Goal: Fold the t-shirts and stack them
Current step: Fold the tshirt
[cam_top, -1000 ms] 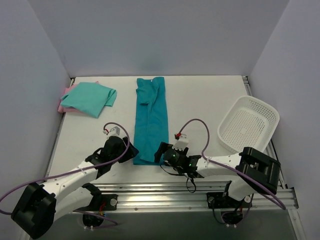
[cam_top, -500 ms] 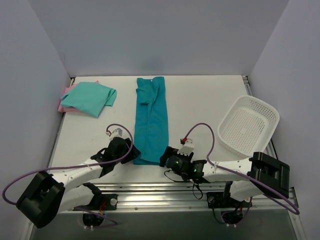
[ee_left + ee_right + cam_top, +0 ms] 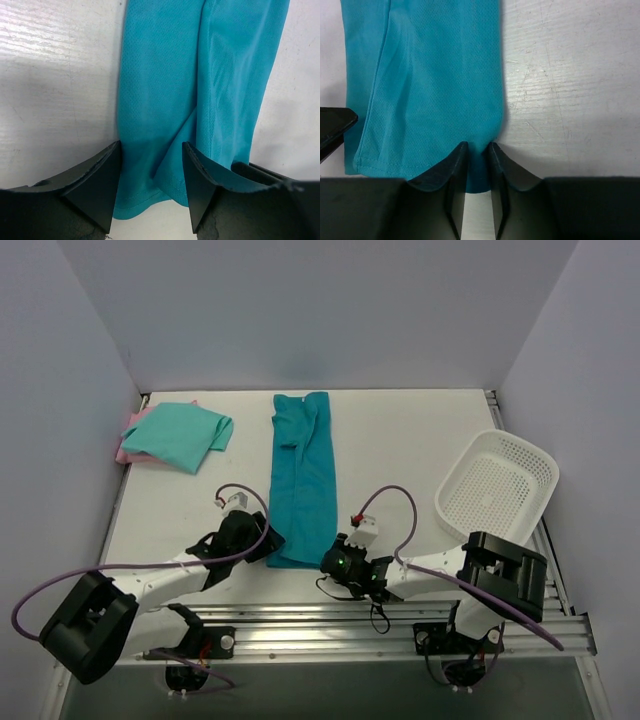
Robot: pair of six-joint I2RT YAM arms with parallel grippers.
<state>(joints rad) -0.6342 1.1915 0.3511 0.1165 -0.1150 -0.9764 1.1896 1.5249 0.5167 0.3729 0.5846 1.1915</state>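
Top external view: the teal t-shirt (image 3: 303, 480), folded into a long strip, lies on the tabletop (image 3: 400, 440). The right end effector (image 3: 477, 150) pinches its near right corner, while the left end effector (image 3: 150, 155) straddles the left corner, wide. Next, probably: close left, then release both corners.

left tool (image 3: 151, 167) nearer teal t-shirt (image 3: 303, 480), right tool (image 3: 477, 150) shifted
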